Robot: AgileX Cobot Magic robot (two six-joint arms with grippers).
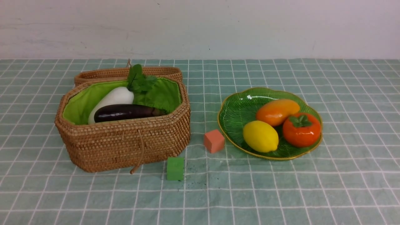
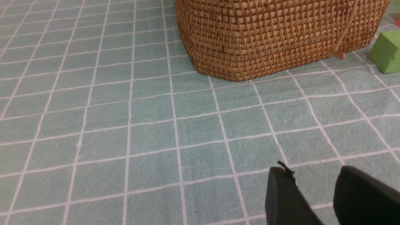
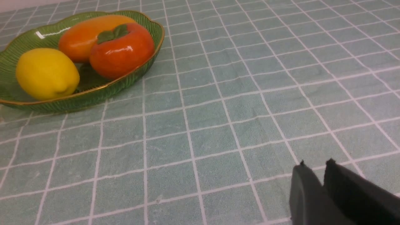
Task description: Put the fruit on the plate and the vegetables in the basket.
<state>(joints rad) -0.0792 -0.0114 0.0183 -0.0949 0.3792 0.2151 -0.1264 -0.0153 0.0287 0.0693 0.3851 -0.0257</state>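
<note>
Checked cloth covered the desk; plate (image 3: 150, 47) lay ahead of the right tool (image 3: 315, 165), nearly closed, empty; left tool (image 2: 315, 175) narrow, empty.

woven basket (image 2: 275, 34) on checked cloth (image 2: 125, 125), green cube (image 2: 386, 51) beside.

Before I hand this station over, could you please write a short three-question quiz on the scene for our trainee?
1. True or false: the lemon lies on the table beside the plate.
2. Which lies in the basket? A) eggplant B) mango C) pink cube
3. Fill in: the cube nearest the basket's front corner is ____.

Key: 1. False, it is on the plate. 2. A. 3. Green; the green cube.
</note>
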